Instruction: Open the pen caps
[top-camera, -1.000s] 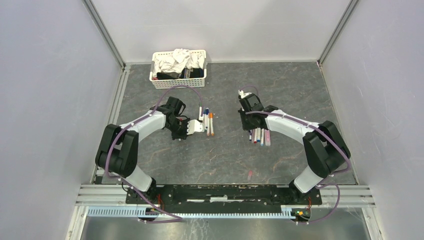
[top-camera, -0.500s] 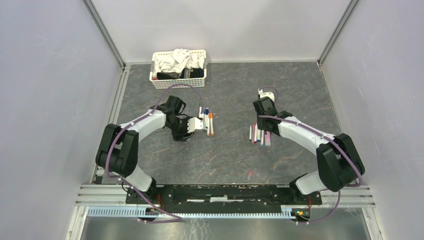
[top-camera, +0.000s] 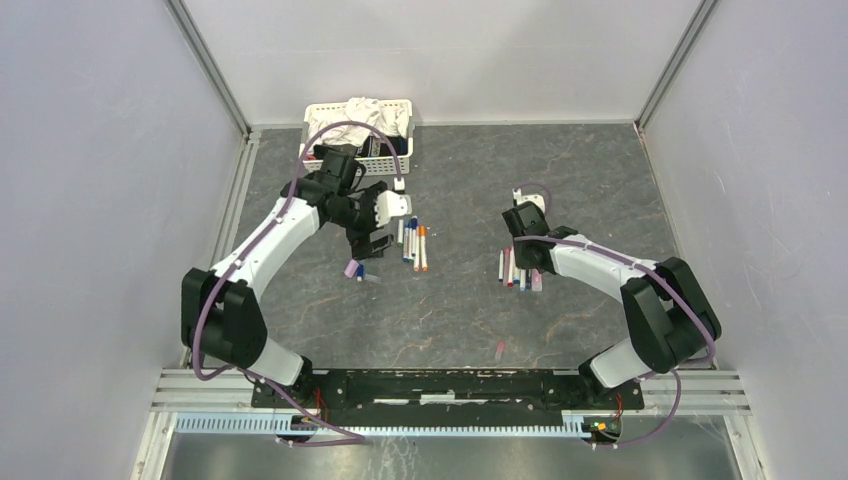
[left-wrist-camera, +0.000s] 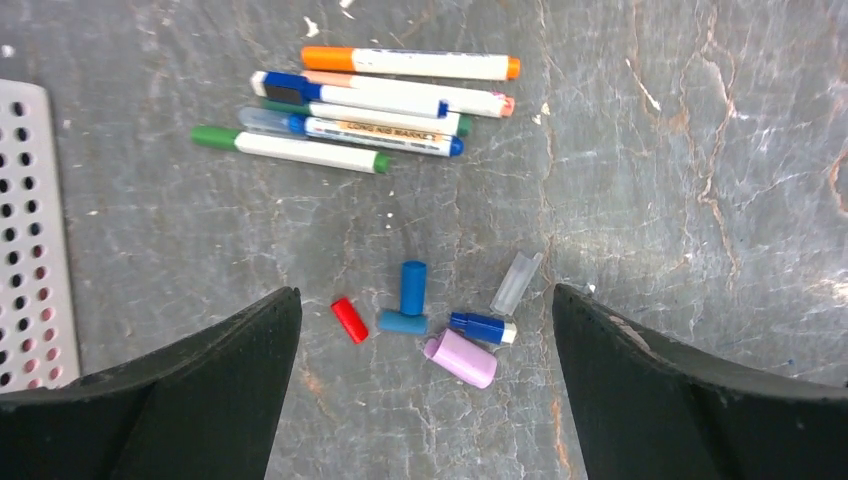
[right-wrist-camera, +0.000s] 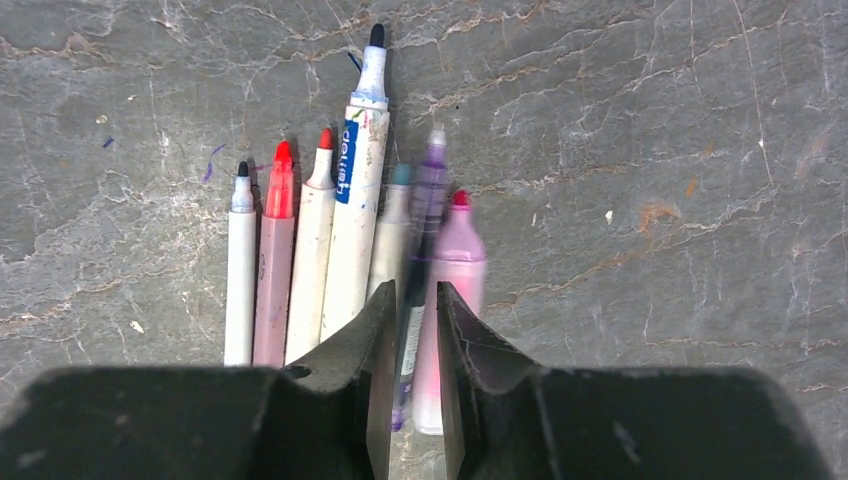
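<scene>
In the left wrist view my left gripper is wide open and holds nothing. Below it lie loose pen caps: a red one, two blue ones, a dark blue one, a lilac one and a clear one. Capped pens lie in a bunch beyond them. My right gripper hovers over a row of uncapped pens. Its jaws stand slightly apart around a blurred purple pen, which lies loose in the gap. From above, the left gripper is near the caps.
A white basket of cloths stands at the back left, just behind the left wrist; its perforated wall shows at the left. A small pink scrap lies near the front. Grey walls close in the table.
The left gripper opened wide and rose toward the basket, leaving caps on the table. The right gripper swung out, came back over its pen row, and its jaws parted a little.
</scene>
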